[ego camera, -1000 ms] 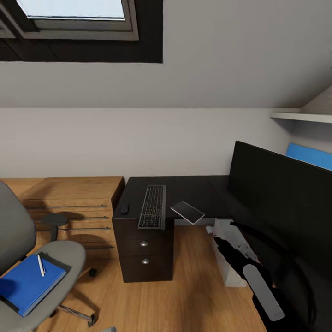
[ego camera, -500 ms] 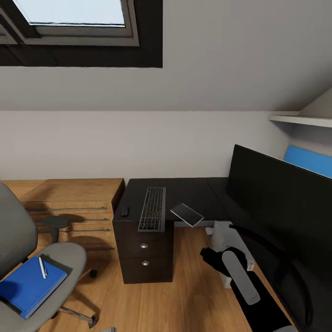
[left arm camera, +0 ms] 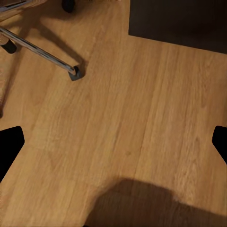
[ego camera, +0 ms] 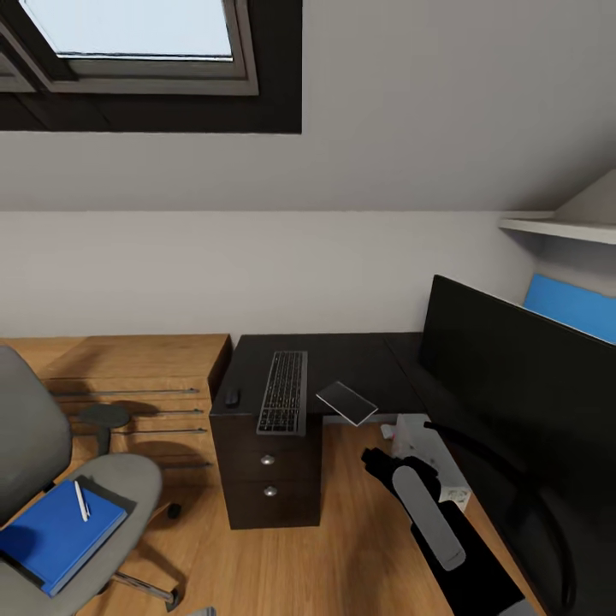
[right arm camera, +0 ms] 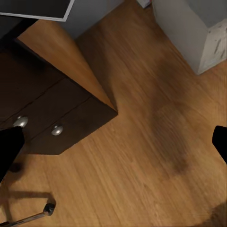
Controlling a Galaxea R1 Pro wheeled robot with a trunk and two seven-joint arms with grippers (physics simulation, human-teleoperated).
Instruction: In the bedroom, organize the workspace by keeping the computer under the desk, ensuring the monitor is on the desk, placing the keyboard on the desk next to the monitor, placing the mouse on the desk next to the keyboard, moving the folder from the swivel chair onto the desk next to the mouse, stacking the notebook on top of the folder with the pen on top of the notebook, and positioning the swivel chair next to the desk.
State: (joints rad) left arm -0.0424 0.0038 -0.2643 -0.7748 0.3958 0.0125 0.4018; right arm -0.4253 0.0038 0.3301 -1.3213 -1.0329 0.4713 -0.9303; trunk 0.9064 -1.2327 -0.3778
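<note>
Largest first: the monitor [ego camera: 522,385] fills the right side, standing on the right wing of the black desk [ego camera: 359,355]. The swivel chair [ego camera: 60,479] sits at near left, well apart from the desk, with the blue folder [ego camera: 47,535] flat on its seat and the white pen [ego camera: 80,500] lying on top of the folder. The white computer [ego camera: 428,453] stands on the floor under the desk, across a gap of bare floor to the right of the drawer unit [ego camera: 267,475].

On the desk's left end the keyboard [ego camera: 284,392] lies with its long axis running near to far. The mouse [ego camera: 231,397] is just left of it, and the notebook [ego camera: 346,402] is on its right, overhanging the desk's near edge at an angle.

Your right gripper [ego camera: 374,462] hangs low over the floor near the computer. In the right wrist view its fingertips show at opposite edges, so it's spread wide and holding nothing. The left gripper [left arm camera: 113,142] is likewise spread and empty over bare floor by the chair's chrome base [left arm camera: 42,49].

Key relation: the folder lies far to the left of your right gripper, across the drawer unit. The left arm looks nearer to the chair, so you'd likely use it for the folder.

No readable text or brands. There's a faint label on the computer's front, too small to read.
</note>
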